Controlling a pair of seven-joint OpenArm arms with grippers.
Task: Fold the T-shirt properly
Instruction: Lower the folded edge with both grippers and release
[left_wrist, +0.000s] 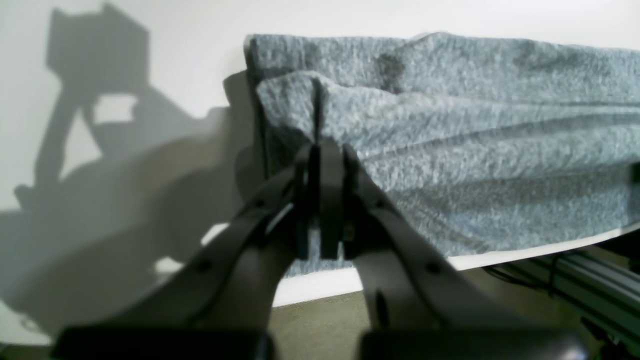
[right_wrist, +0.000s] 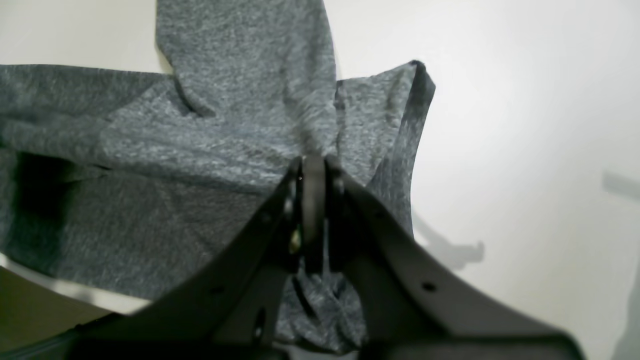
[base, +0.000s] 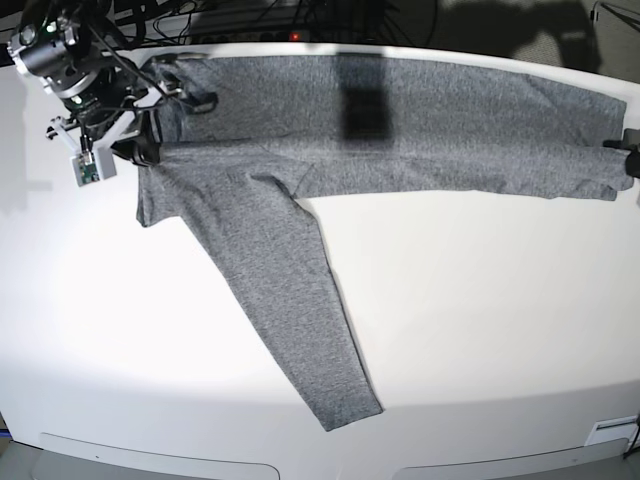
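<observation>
Large heather-grey long-sleeved T-shirt (base: 400, 130) of soft wrinkled knit, no print, lies on a white round-edged table (base: 480, 330). In the base view its body runs as a long band along the far edge of the table, stretched from one side to the other, with a fold line along its near edge. One sleeve (base: 290, 310) lies flat and slants out from the band's left part toward the near edge, cuff end close to the front rim.

Right gripper (right_wrist: 313, 172), black, two-fingered: jaws pinched together on a bunch of the shirt fabric (right_wrist: 225, 150); cloth puckers into the fingertips and a flap stands up beside them. In the base view this arm (base: 85, 90) sits at the far left corner, over the shirt's left end, with a white camera module hanging off it.

Left gripper (left_wrist: 325, 155), same black type: jaws closed on a raised ridge of the shirt (left_wrist: 450, 150) near its end edge; fabric is lifted there into a peak and drapes away to the right in long creases. In the base view only a sliver of dark gripper (base: 630, 150) shows at the right frame edge, touching the shirt's right end.

Between the two grips the band looks taut. A dark arm shadow falls on the table in the left wrist view (left_wrist: 100, 150). Silver aluminium frame rail (left_wrist: 590, 280) shows below the table rim, olive floor beneath.
</observation>
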